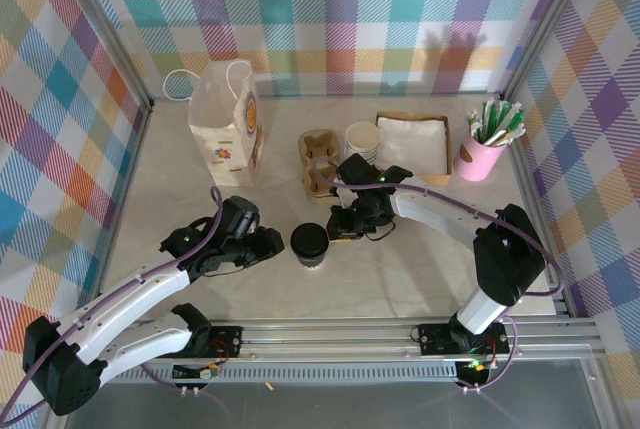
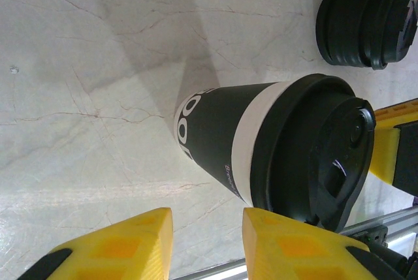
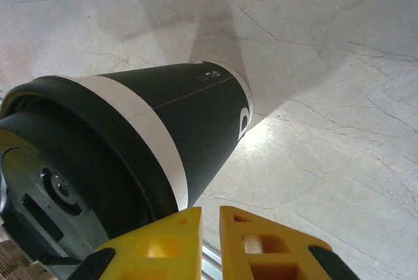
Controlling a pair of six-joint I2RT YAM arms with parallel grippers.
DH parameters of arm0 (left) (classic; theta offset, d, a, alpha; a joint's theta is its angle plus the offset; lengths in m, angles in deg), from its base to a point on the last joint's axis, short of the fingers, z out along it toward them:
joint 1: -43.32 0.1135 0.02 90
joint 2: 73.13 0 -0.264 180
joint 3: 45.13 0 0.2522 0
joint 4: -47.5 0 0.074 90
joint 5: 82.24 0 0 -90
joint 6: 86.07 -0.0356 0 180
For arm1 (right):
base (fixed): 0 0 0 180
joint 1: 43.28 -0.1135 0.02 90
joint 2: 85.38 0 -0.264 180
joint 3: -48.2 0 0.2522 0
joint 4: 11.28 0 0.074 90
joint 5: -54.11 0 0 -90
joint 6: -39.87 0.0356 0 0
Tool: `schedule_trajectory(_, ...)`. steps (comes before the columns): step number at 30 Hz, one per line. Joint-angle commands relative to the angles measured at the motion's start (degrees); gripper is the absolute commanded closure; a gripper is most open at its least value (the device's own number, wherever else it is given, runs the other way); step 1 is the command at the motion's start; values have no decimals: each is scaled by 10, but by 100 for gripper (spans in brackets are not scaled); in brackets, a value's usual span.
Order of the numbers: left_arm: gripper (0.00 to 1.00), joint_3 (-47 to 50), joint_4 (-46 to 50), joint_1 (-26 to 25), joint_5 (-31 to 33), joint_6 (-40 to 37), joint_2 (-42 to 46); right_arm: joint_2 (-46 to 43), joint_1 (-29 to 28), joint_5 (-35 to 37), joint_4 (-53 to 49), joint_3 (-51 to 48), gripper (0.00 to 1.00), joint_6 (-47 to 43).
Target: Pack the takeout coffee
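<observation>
Staged lab robot cell, café mock-up. Plaid walls point(image 1: 70, 129), aluminium frame point(image 1: 350, 329), marble-look tabletop point(image 1: 420, 269). Right of the paper bag point(image 1: 222, 124): cup carrier point(image 1: 318, 157), napkin tray point(image 1: 410, 117), pink sachet holder point(image 1: 480, 159).

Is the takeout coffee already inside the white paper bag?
No, the takeout coffee stands upright on the table, well apart from the paper bag.

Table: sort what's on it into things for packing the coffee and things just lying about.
For the job: lidded coffee cup; paper bag and cardboard cup carrier, likely the packing.
Lying about: stack of empty cups; napkins; pink cup of green-and-white sticks; loose black lids.
</observation>
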Motion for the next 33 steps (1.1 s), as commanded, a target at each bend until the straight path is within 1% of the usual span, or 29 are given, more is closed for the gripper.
schedule_trajectory(1,67,6,19,6,-11,-10,0,5,4,-10,4,12,84,4)
schedule_trajectory(13,67,5,11,9,-16,-13,-10,1,4,-10,0,14,83,2)
schedule_trajectory(18,66,3,9,9,-16,-14,-7,-3,7,34,-41,27,80,0)
schedule_trajectory(23,63,10,-5,8,-22,-14,7,-36,10,60,-57,39,75,-12)
schedule_trajectory(26,62,21,-26,9,-26,-9,22,-48,9,47,-55,51,73,-17)
schedule_trajectory(29,60,35,-53,8,-33,1,34,-41,10,15,-49,61,67,-12)
schedule_trajectory(33,58,45,-75,8,-45,6,36,-44,7,2,-31,68,67,1)
